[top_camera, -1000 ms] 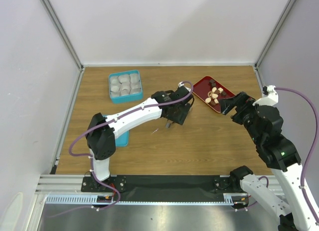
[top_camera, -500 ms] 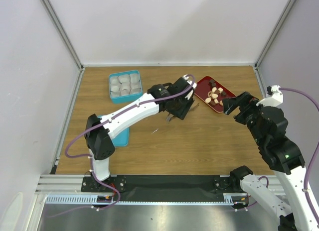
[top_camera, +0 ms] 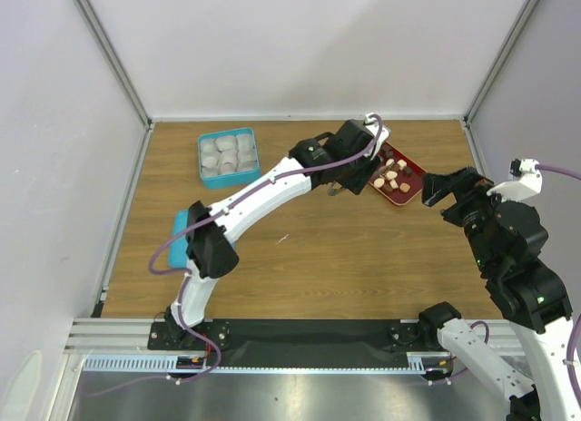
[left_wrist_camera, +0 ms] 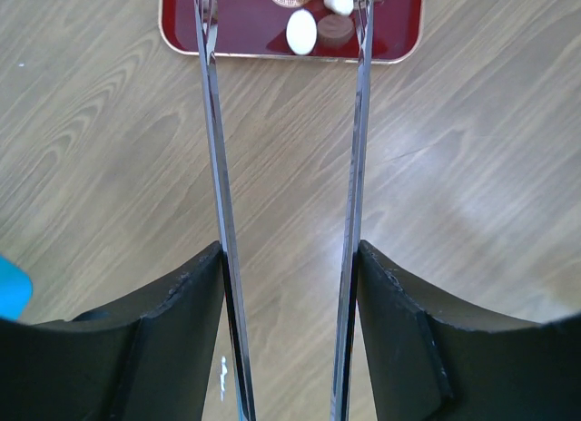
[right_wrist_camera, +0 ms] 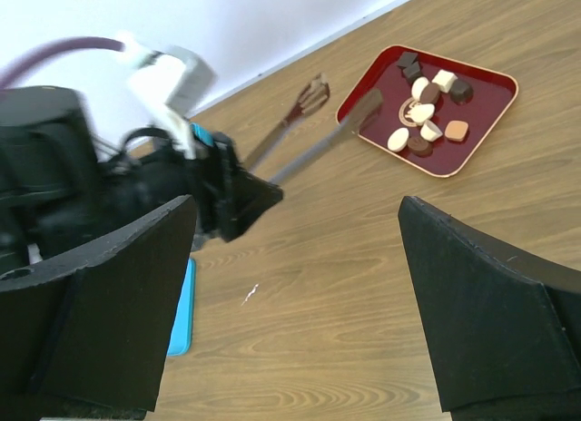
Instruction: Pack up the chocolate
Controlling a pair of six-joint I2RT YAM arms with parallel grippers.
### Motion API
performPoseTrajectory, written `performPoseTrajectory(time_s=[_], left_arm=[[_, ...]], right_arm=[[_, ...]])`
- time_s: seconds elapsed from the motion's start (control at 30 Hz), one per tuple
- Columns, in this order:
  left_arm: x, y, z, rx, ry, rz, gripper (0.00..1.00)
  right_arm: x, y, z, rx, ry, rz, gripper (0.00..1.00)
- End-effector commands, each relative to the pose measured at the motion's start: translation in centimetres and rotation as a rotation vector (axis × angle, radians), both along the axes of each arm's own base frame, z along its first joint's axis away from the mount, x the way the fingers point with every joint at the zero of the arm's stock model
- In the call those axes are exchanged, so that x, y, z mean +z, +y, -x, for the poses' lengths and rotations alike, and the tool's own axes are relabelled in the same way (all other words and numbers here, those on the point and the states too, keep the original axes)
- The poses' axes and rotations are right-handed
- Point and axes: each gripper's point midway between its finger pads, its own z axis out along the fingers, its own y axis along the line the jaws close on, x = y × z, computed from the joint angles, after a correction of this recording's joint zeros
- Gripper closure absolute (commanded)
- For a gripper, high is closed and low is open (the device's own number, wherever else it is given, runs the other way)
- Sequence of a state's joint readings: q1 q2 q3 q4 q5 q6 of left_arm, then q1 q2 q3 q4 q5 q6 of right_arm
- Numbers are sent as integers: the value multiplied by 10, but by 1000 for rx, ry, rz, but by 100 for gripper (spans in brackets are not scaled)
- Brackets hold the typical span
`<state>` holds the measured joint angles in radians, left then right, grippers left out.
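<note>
On the brown wooden tabletop (top_camera: pixel 363 258), nearest the arm bases, a flat turquoise lid (top_camera: pixel 182 229) lies beside the left arm. Further out on the right, the right fingers (right_wrist_camera: pixel 490 294) are spread as wide as they go with nothing between them, pointing towards the tray from just beside it. The left arm reaches across the middle of the tabletop, and the left fingers (left_wrist_camera: pixel 182 330) are closed on the long metal tongs (left_wrist_camera: pixel 216 167), squeezing them partly together. The tong tips reach over the red square tray (left_wrist_camera: pixel 245 22). All the small round and square chocolate sweets (left_wrist_camera: pixel 301 31), cream, tan and dark brown, lie in this tray, and a few sit between the tong arms. Far left stands a turquoise tin (top_camera: pixel 258 158) of white paper cups (top_camera: pixel 227 156).
</note>
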<state>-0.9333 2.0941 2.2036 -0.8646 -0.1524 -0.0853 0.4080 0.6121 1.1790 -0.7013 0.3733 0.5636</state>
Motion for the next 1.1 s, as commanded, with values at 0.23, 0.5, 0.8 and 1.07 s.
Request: performPoseTrajectory(time_s=[0.23, 0.5, 0.8, 1.07], left_arm=[[-10, -30, -19, -63, -56, 55, 39], [-31, -38, -29, -73, -70, 28, 40], [-63, -55, -31, -62, -10, 63, 43], [-92, -66, -23, -71, 47, 79, 45]], right_arm=[[11, -7, 1, -28, -25, 10, 1], [10, -7, 1, -26, -24, 15, 1], [2, -5, -1, -19, -10, 30, 1], [0, -10, 1, -36, -9, 53, 1]])
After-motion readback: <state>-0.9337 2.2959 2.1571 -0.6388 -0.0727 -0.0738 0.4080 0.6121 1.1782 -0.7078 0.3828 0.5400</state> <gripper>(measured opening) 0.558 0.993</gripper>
